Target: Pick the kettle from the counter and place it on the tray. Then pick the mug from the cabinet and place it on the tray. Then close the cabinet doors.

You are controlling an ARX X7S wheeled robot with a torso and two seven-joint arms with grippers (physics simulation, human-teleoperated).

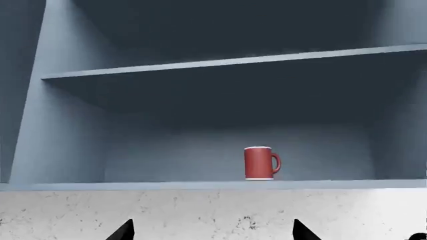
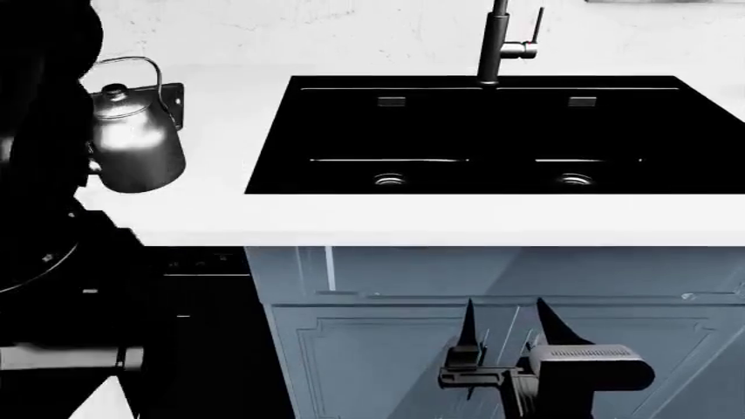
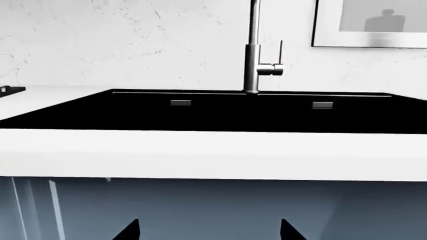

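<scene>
At the counter's (image 2: 222,218) left end the kettle (image 2: 131,144) sits on the black tray (image 2: 173,98), so that step looks done. The red mug (image 1: 261,163) waits on its cabinet shelf (image 1: 200,185), ahead of the empty, open left hand (image 1: 212,231). The right hand (image 2: 507,327) hangs open, idle.

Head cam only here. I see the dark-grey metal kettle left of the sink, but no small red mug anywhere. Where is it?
Observer: The left wrist view has it. The small red cylindrical mug stands upright and alone on the bottom shelf of the blue-grey cabinet.
Operator: Left gripper state? I can't see it in my view.
Observer: The left gripper is open and empty, with its fingertips spread and well apart from the mug.
</scene>
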